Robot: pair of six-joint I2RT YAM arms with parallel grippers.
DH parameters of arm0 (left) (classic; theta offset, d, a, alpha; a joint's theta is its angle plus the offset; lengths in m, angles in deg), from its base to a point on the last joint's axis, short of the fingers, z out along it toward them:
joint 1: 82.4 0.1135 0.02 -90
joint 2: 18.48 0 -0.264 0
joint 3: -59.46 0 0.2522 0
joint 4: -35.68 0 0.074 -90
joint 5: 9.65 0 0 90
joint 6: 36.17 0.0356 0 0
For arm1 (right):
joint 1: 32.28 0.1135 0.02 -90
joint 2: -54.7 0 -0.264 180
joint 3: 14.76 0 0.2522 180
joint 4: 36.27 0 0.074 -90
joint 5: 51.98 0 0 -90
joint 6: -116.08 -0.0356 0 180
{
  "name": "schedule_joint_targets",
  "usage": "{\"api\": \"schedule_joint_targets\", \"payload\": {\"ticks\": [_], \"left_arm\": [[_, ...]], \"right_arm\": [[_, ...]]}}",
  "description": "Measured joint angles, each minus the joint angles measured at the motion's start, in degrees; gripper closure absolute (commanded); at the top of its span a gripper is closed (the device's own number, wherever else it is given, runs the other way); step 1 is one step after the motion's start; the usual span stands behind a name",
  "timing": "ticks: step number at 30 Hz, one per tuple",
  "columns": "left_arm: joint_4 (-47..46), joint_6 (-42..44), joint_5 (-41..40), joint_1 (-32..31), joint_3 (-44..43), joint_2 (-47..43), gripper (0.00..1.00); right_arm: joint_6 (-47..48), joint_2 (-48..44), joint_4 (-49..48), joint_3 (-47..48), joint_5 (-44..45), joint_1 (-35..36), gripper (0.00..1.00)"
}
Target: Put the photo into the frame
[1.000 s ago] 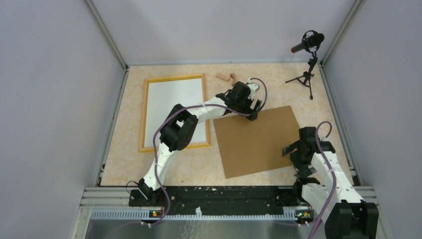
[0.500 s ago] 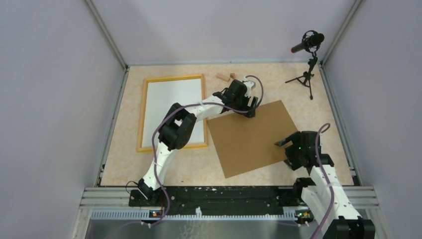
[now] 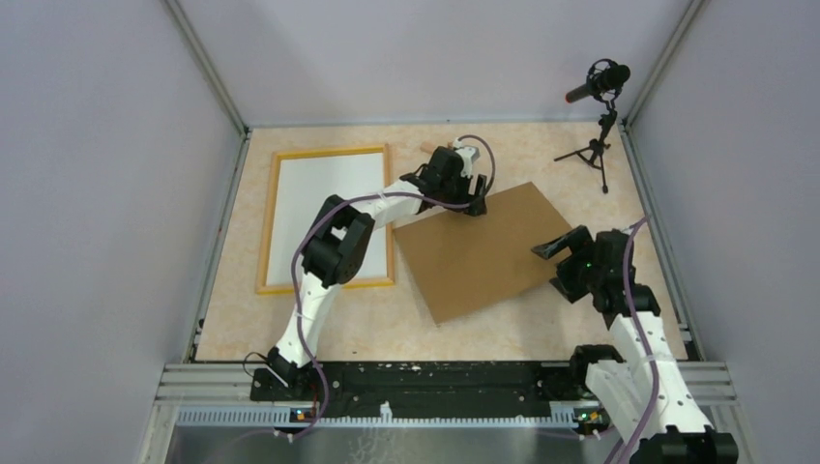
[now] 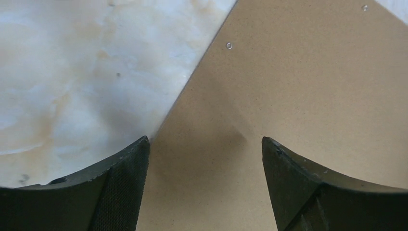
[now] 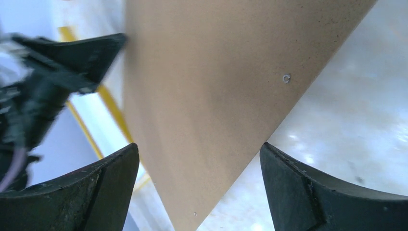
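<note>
Thin yellow-orange wooden frame (image 3: 329, 151), a narrow-railed rectangle, flat on the left part of the table (image 3: 338, 329); inside its opening a plain white sheet (image 3: 329, 217), smooth and unprinted on the visible face. Hidden face: cannot tell. Just right of the frame, a brown fibreboard backing board (image 3: 479, 256): matte, finely grained, thin, square-cornered, turned at an angle, its left corner close beside the frame's right rail, contact there not clear. Small metal eyelets (image 4: 229, 45) near the board's edges — two in the left wrist view, two in the right wrist view. Left pincer (image 3: 473, 206): released, spread wide with nothing between the black, cross-hatched fingers (image 4: 120, 192), tips down over the board's far-left edge; cannot tell whether touching the board. Right pincer (image 3: 551, 269): likewise released, gaping over the board's right corner, gripping nothing. By count: two white arms (image 3: 367, 208) with black joints, two pincers, one frame, one white sheet, one board, one black microphone (image 3: 600, 79) on a small tripod in the far right corner, one tan wooden bit (image 3: 429, 148) by the far edge, half hidden behind the left wrist. Table top in a beige, marbled, faintly glossy pattern, edged with metal rails, with a black bar (image 3: 416, 380) along the near edge under the arm bases. Around it, pale grey panels on three sides — plain and matte.
</note>
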Motion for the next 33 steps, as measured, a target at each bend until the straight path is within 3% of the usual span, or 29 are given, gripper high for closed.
{"api": "schedule_joint_targets", "payload": {"ticks": [5, 8, 16, 25, 29, 33], "left_arm": [[-0.66, -1.84, 0.48, 1.6, 0.13, -0.04, 0.13], [-0.35, -6.88, 7.82, 1.03, 0.13, -0.61, 0.12], [0.66, -14.16, 20.92, -2.75, 1.86, -0.9, 0.09], [1.4, -16.61, 32.89, 1.55, 5.27, -1.03, 0.04], [-5.18, -22.08, 38.42, 5.27, 8.76, -2.47, 0.04], [-22.47, -35.01, 44.19, 8.48, 17.33, -4.83, 0.02]], "right_arm": [[-1.01, 1.84, -3.28, 10.73, -0.59, 3.8, 0.1], [-3.08, 2.95, -11.5, 14.34, -3.61, 6.6, 0.1], [-5.46, 12.5, -25.9, 17.55, -6.54, 8.02, 0.09], [-0.68, 20.9, -31.39, 19.47, -6.99, 8.61, 0.06], [-0.33, 22.99, -35.71, 18.12, -7.37, 8.61, 0.06], [0.96, 26.21, -36.96, 15.78, -7.52, 8.61, 0.05]]}}
